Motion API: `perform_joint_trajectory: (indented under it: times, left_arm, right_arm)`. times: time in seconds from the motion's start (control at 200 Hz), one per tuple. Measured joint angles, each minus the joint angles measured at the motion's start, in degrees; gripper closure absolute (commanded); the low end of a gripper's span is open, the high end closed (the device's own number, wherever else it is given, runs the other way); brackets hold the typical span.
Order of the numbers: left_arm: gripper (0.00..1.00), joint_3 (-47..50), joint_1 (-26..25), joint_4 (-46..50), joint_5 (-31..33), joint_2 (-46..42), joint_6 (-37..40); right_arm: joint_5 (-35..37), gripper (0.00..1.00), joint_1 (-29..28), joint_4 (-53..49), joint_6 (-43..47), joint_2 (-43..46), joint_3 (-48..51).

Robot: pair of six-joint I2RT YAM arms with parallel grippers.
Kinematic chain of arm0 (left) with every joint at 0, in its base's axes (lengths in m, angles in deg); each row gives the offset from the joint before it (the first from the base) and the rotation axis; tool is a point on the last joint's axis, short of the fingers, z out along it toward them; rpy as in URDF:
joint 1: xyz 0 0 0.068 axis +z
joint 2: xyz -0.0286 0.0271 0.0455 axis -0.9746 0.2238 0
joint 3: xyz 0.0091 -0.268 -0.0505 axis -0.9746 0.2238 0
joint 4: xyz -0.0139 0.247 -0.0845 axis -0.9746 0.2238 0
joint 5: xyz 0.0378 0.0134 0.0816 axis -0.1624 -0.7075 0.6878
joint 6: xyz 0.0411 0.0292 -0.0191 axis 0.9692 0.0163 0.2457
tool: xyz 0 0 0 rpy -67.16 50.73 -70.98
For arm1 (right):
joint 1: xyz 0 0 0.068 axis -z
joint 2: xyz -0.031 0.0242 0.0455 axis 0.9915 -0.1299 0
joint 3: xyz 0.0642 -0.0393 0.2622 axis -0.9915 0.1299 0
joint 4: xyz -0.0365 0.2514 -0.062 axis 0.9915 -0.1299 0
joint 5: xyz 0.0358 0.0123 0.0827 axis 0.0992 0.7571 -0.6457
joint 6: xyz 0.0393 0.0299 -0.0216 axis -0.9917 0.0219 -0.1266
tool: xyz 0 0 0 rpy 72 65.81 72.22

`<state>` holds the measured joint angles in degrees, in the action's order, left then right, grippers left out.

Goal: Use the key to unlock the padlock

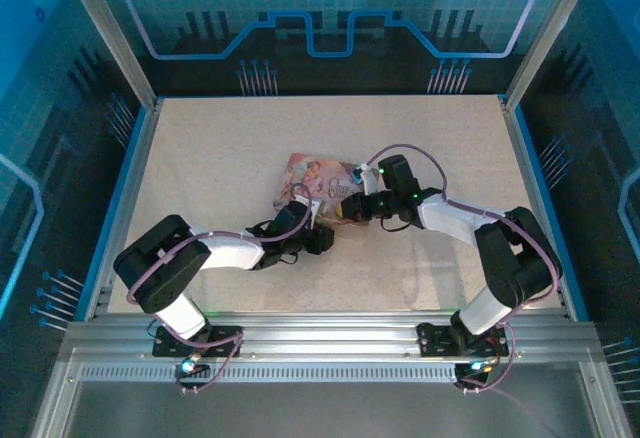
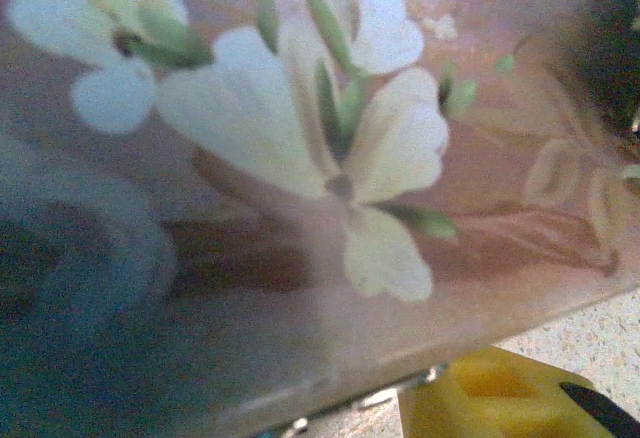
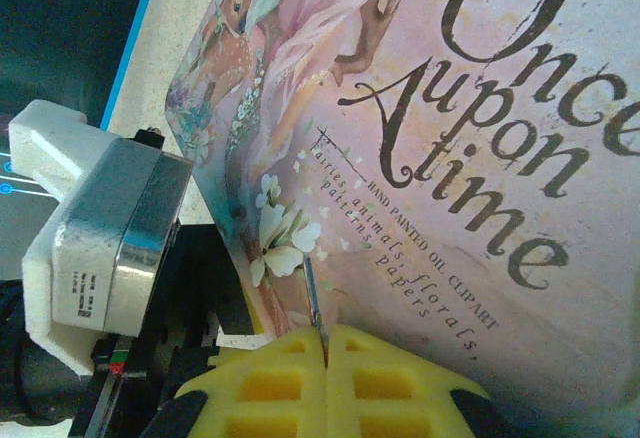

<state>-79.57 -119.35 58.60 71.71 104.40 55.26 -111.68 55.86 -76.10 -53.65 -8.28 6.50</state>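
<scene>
The key (image 3: 313, 293) is a thin dark metal blade sticking out from between the yellow fingertips of my right gripper (image 3: 325, 343), which is shut on it. Its tip lies against the flowered corner of the pink picture tin (image 3: 480, 158). The tin (image 1: 318, 183) sits mid-table and looks tilted up. My left gripper (image 1: 316, 222) is at the tin's near edge. In the left wrist view the tin's side (image 2: 300, 158) is pressed close, with one yellow finger (image 2: 490, 398) below it. The padlock is hidden.
The left arm's white and silver wrist block (image 3: 100, 248) stands just left of the tin's corner, close to the right fingers. Speckled tabletop (image 1: 220, 158) lies open around the tin, bounded by blue rails and frame posts.
</scene>
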Motion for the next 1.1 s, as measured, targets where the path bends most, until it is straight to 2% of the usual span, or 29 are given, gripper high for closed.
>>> perform_joint_trajectory:
  times: [0.355, 0.725, 0.855, 1.101]
  left_arm:
    - [0.71, -0.3, -0.1, 0.7, 0.8, 0.1, -2.6]
    - [0.73, -0.4, -0.6, 2.0, -1.6, -2.1, -8.0]
    - [0.73, -1.1, -0.6, 2.6, -3.1, -3.3, -10.3]
    - [0.73, -1.8, -0.4, 3.5, -6.4, -3.5, -15.4]
  right_arm:
    - [0.4, 1.00, 0.0, -0.2, 0.0, 0.3, 0.1]
    - [2.1, 1.00, 0.0, 1.1, 0.4, 4.6, 2.8]
    - [3.6, 1.00, 0.0, 2.3, 1.9, 8.9, 4.1]
    - [8.2, 1.00, -0.2, 4.3, 6.2, 22.7, 11.0]
